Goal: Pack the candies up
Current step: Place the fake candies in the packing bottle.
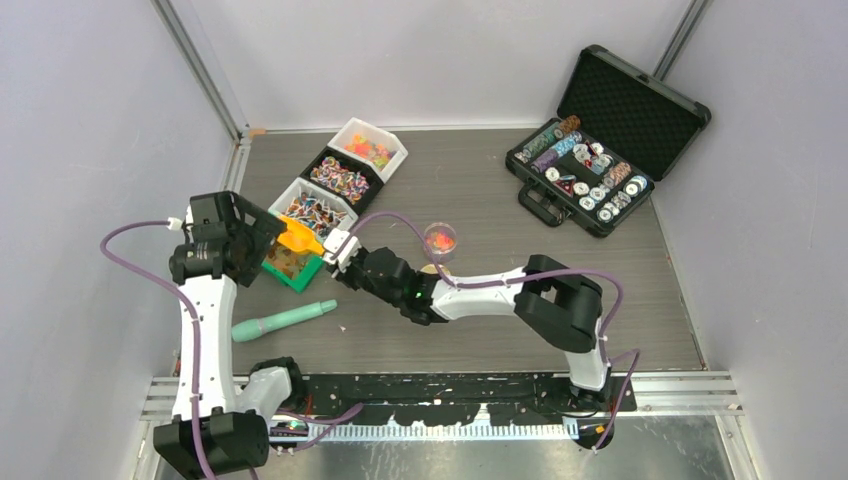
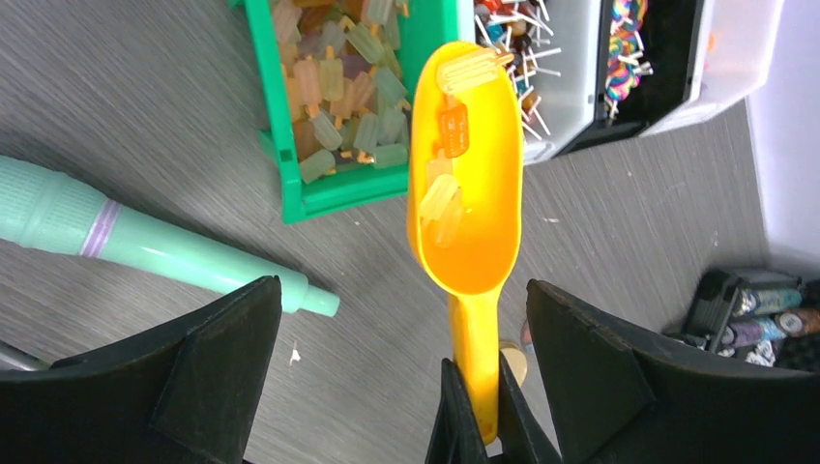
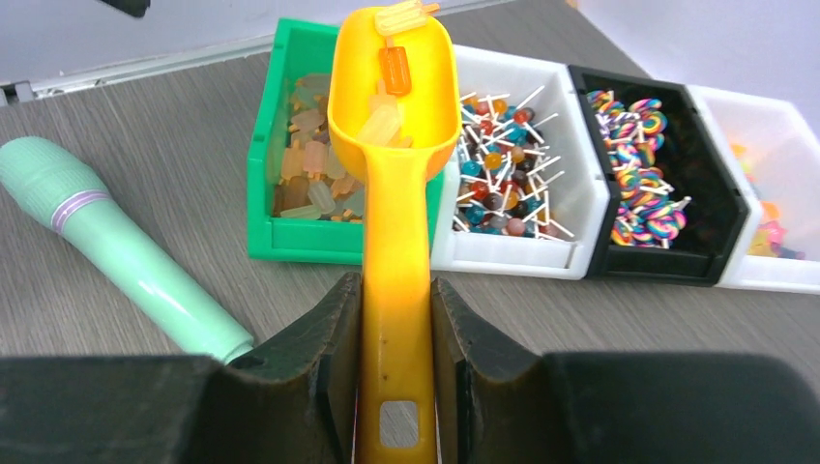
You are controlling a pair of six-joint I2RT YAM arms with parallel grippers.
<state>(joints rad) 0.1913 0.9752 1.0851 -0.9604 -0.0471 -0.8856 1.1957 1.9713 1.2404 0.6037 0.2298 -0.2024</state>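
Top external view: the right gripper (image 1: 336, 246) pinches the handle of the orange scoop (image 1: 298, 238). The scoop's bowl is over the green bin (image 1: 295, 274). The left gripper (image 1: 266, 242) is just beside that bin, its jaws spread wide with nothing held. Four bins sit in a row and all hold candies (image 1: 340, 178). A small clear cup (image 1: 440, 240) with a few sweets in it stands near the right arm. A teal pen (image 1: 283, 320) lies on the table (image 1: 480, 320), and an open black case (image 1: 590, 150) of poker chips sits at the far right. Left wrist view: the two black fingers (image 2: 213, 377) stand far apart, and the scoop is between them but touches neither. A few ice-pop sweets lie in the scoop, and many more fill the green bin. Right wrist view: both fingers (image 3: 329, 338) press on the sides of the scoop's handle. The bowl is above the edge where the green bin meets the white lollipop bin (image 3: 571, 193).
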